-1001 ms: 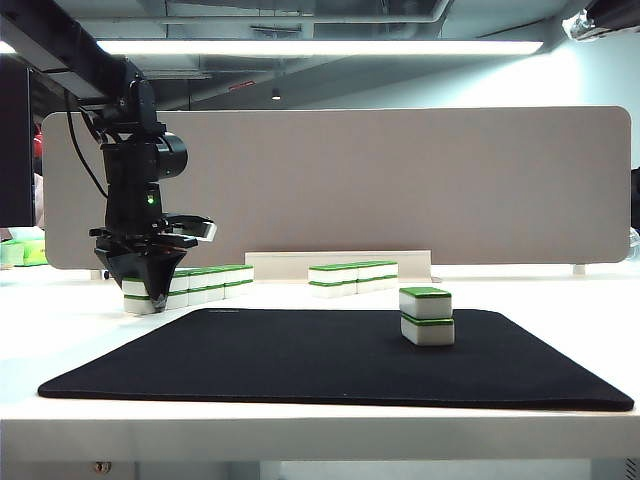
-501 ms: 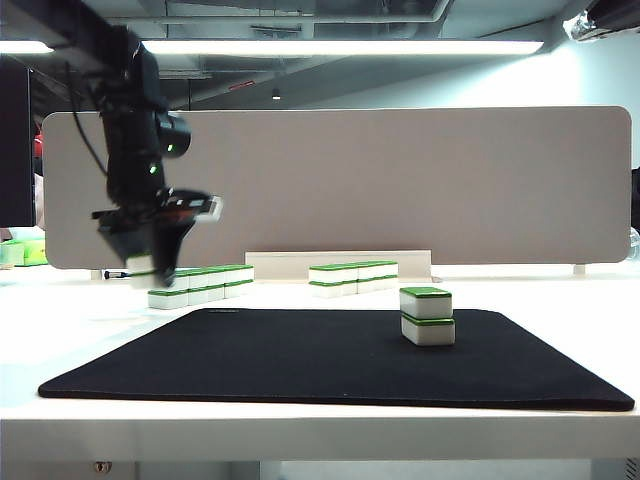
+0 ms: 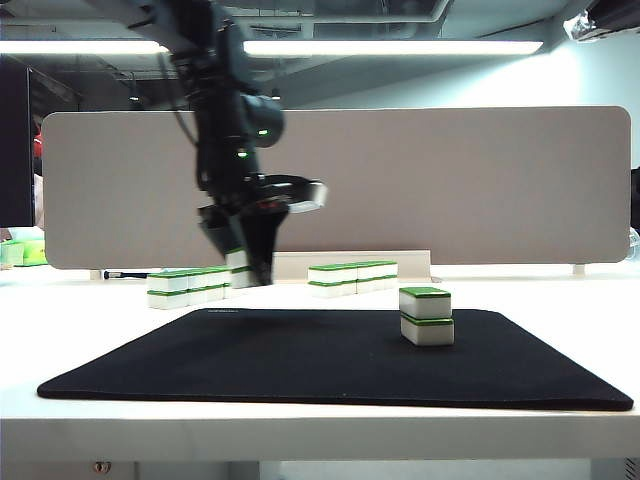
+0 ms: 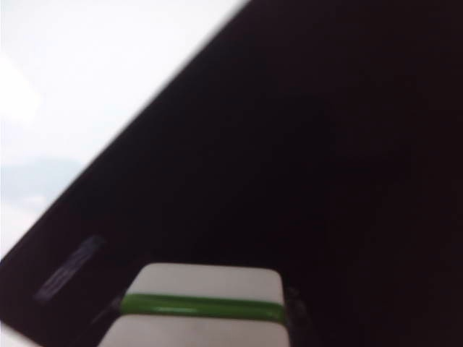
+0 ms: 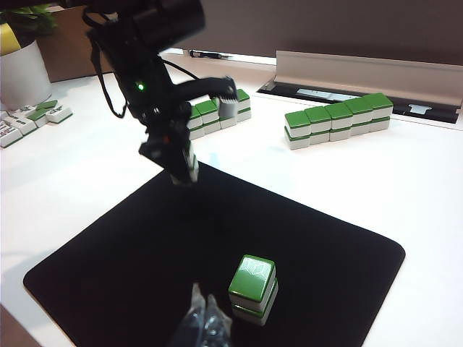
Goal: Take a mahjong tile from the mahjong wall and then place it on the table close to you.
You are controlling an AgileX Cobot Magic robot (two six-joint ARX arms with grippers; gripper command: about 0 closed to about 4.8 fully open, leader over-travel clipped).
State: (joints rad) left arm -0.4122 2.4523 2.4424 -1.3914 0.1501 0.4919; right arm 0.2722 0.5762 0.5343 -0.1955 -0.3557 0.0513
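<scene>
Tile (image 3: 240, 268) pinched in left claw (image 3: 243, 272), above black mat (image 3: 300, 360); right claw (image 5: 206, 325) idle.

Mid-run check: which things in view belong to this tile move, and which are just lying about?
Job:
left gripper, shut on a tile
mahjong wall
table
black mat

Lying about:
two-tile stack
second tile row
divider panel
right gripper, idle

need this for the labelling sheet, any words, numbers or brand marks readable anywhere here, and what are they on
Nothing can be read in these pictures.
A pale printed mark on the black mat, near its corner in the left wrist view: too blurred to read.
The loose tiles at the table's edge in the right wrist view carry dark face markings: too small to read.
The tile in the left gripper: a plain green band, no text.
</scene>
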